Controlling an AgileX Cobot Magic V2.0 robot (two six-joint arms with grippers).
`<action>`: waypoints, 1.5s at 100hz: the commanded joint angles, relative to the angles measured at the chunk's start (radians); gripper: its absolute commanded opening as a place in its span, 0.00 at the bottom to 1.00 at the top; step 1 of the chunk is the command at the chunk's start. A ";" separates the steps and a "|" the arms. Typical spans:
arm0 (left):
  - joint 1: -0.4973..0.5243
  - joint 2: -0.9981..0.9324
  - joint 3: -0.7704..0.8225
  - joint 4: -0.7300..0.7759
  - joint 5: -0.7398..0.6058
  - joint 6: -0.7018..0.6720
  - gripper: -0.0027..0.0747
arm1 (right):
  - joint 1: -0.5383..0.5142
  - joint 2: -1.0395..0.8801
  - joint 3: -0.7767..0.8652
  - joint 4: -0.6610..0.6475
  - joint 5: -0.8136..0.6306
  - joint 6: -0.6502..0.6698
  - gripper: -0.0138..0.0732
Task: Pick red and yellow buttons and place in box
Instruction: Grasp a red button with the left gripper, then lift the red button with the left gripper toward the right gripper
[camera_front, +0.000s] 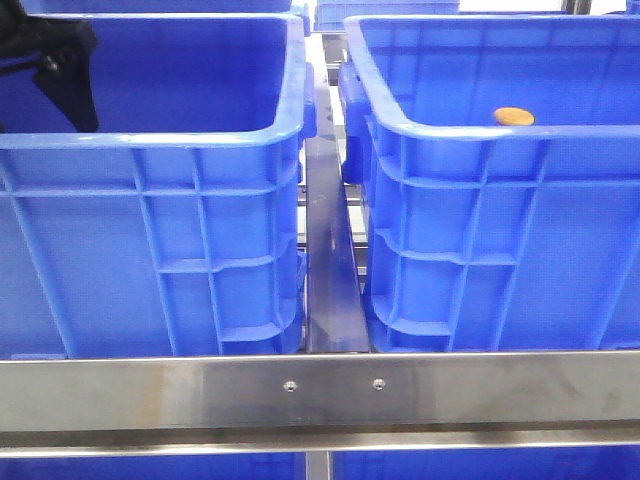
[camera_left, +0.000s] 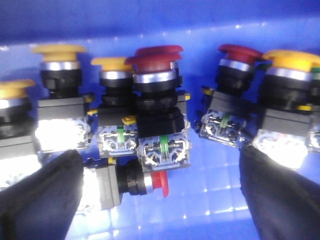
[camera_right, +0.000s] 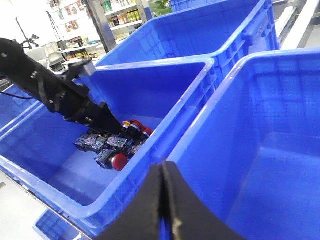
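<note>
Red and yellow pushbuttons (camera_left: 155, 65) crowd together on the left crate's (camera_front: 150, 140) floor, our left gripper (camera_left: 160, 195) spread wide just above them (right gripper (camera_right: 164, 200) pressed together, idle); closing now, we risk pinching two, or toppling neighbours

The left arm (camera_right: 55, 95) is black all over, built of rounded jointed sections, with a thin black cable running along its upper side and a small grey block mounted near the wrist. Its two fingers (camera_left: 42, 195) are matte black, thick and blunt, with soft rounded tips. The right gripper (camera_right: 164, 200) has the same matte black fingers, long and tapering, with pale scuffing along their inner edges.
</note>
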 joint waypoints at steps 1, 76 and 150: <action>0.000 -0.015 -0.029 -0.023 -0.049 -0.012 0.79 | -0.001 -0.009 -0.023 0.098 0.038 -0.001 0.08; 0.000 0.074 -0.029 -0.032 -0.130 -0.012 0.77 | -0.001 -0.009 -0.023 0.098 0.038 -0.001 0.08; -0.021 -0.025 -0.029 -0.050 -0.122 0.061 0.14 | -0.001 -0.009 -0.023 0.098 0.038 -0.001 0.08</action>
